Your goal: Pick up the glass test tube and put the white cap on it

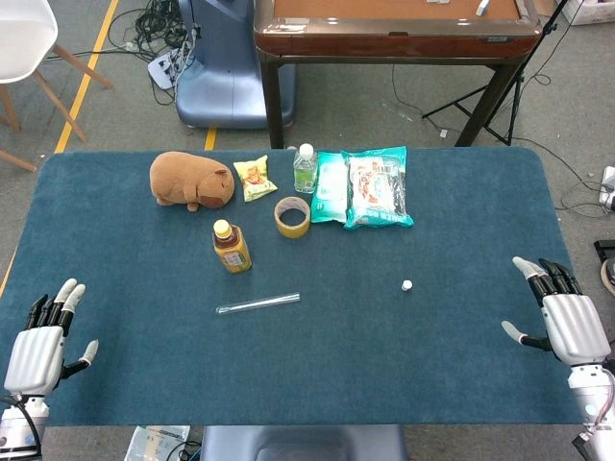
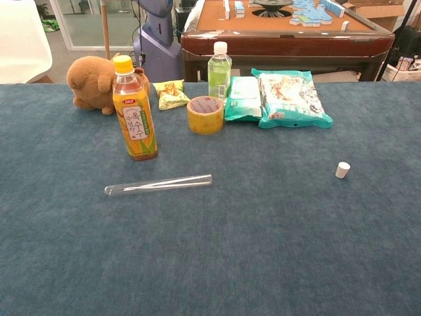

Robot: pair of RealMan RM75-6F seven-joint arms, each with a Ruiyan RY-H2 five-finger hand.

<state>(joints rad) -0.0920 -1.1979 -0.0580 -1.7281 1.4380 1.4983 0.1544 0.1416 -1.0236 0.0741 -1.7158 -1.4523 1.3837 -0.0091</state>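
Observation:
The glass test tube (image 1: 258, 304) (image 2: 158, 185) lies flat on the blue tablecloth a little left of centre, its rounded end to the left. The small white cap (image 1: 407, 285) (image 2: 342, 170) stands alone on the cloth to the right of the tube. My left hand (image 1: 43, 341) hovers open at the near left corner, far from the tube. At the near right edge my right hand (image 1: 562, 313) is open too, well right of the cap. Neither hand shows in the chest view.
Behind the tube stands an orange drink bottle (image 1: 231, 246) (image 2: 134, 108). Further back are a tape roll (image 1: 292, 216) (image 2: 205, 114), a brown plush toy (image 1: 191, 180), a yellow snack bag (image 1: 254, 177), a green bottle (image 1: 305, 167) and teal packets (image 1: 370, 185). A wooden table (image 1: 394, 29) stands beyond.

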